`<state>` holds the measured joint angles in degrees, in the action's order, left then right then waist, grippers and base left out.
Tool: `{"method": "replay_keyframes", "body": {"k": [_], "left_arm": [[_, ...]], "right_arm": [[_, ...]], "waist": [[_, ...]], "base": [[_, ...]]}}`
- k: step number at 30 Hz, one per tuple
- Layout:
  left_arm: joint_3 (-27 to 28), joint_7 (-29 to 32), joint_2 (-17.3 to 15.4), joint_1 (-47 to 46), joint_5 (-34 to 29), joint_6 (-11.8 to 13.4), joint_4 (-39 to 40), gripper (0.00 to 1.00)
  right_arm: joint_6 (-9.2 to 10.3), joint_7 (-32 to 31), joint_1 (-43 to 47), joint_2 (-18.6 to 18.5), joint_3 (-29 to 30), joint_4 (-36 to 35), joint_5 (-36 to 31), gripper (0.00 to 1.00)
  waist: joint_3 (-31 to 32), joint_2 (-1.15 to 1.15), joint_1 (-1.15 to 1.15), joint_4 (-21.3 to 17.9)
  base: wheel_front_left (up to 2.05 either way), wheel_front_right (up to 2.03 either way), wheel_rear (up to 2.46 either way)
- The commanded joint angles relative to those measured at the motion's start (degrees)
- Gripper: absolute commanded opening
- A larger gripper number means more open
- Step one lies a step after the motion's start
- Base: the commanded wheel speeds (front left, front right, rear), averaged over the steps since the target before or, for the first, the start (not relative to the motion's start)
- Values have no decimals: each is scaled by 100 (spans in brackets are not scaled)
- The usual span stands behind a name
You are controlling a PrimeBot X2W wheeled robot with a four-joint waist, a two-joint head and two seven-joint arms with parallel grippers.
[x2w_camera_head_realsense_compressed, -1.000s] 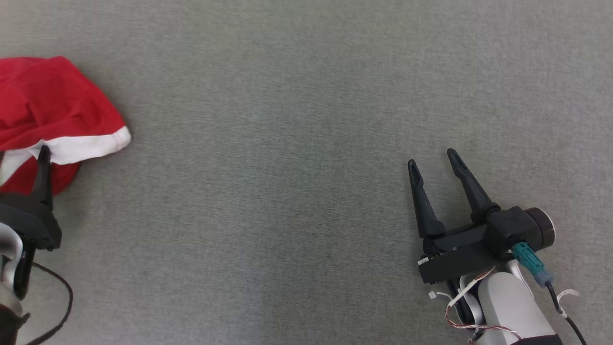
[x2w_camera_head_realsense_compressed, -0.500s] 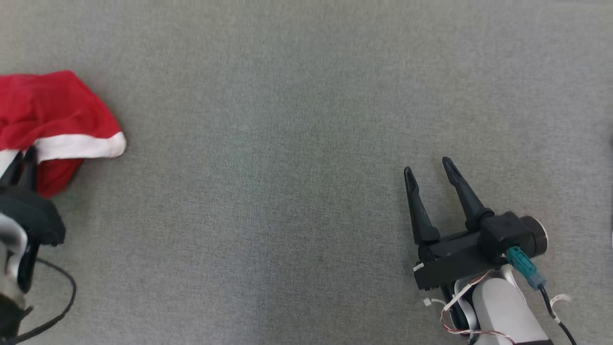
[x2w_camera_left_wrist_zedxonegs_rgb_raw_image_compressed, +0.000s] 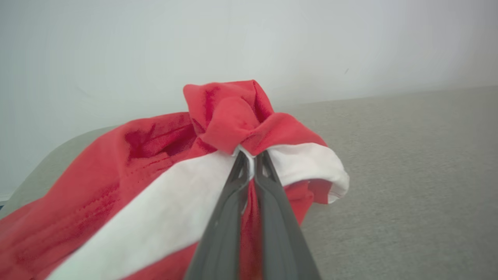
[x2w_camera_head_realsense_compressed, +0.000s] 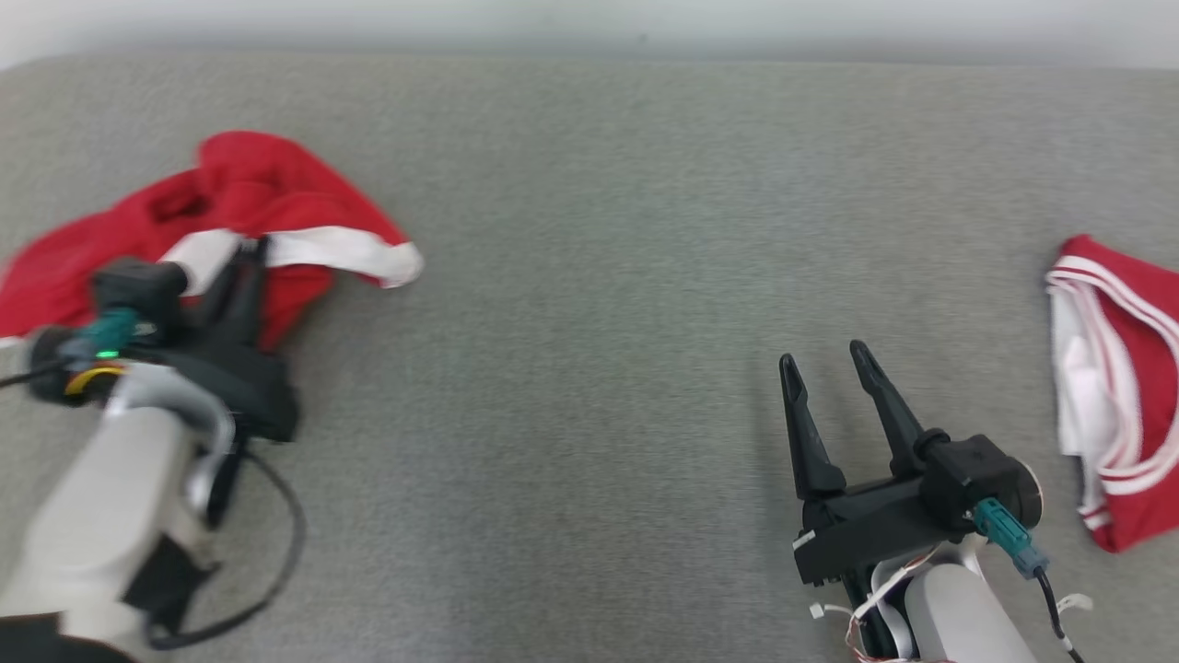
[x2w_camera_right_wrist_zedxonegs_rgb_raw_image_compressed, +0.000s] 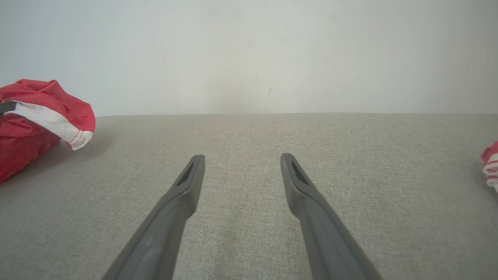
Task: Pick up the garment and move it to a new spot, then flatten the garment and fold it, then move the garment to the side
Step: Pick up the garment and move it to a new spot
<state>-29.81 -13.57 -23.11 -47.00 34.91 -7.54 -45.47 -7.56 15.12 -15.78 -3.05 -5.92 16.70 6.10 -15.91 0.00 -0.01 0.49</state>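
Observation:
A crumpled red garment [x2w_camera_head_realsense_compressed: 267, 184] with a white band lies at the far left of the grey fabric surface [x2w_camera_head_realsense_compressed: 589, 276]. My left gripper [x2w_camera_head_realsense_compressed: 250, 247] is shut on that white band. In the left wrist view its fingers meet at the band, with my left gripper [x2w_camera_left_wrist_zedxonegs_rgb_raw_image_compressed: 249, 156] pinching the garment [x2w_camera_left_wrist_zedxonegs_rgb_raw_image_compressed: 155, 144], which bunches up red above the tips. My right gripper [x2w_camera_head_realsense_compressed: 822, 355] stands open at the lower right, over bare fabric, far from the garment. Seen from the right wrist, my right gripper [x2w_camera_right_wrist_zedxonegs_rgb_raw_image_compressed: 242, 156] holds nothing and the garment [x2w_camera_right_wrist_zedxonegs_rgb_raw_image_compressed: 42, 97] sits at the far left.
A second red garment with white stripes [x2w_camera_head_realsense_compressed: 1119, 368] lies at the right edge, right of my right gripper, and shows again as a striped garment [x2w_camera_right_wrist_zedxonegs_rgb_raw_image_compressed: 491, 163]. A pale wall [x2w_camera_head_realsense_compressed: 589, 23] runs along the surface's far edge. A wide bare stretch separates the two grippers.
My left gripper has shut on the garment's white band and come rightward with it. The head camera has shifted, so the far edge and the striped garment now show. The right gripper stays open.

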Motion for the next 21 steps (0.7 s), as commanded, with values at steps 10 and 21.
{"method": "replay_keyframes", "body": {"k": [10, 21], "left_arm": [[-677, -165, 1300, 344, 149, 12, 292, 0], [-981, -162, 1856, 734, -159, 38, 157, 22]], "right_arm": [[14, -1, 229, 22, 35, 86, 326, 100], [14, -1, 329, 22, -14, 168, 407, 100]], "waist": [[503, 0, 1, -1086], [655, 0, 1, -1488]], "base": [[0, 0, 0], [0, 0, 0]]}}
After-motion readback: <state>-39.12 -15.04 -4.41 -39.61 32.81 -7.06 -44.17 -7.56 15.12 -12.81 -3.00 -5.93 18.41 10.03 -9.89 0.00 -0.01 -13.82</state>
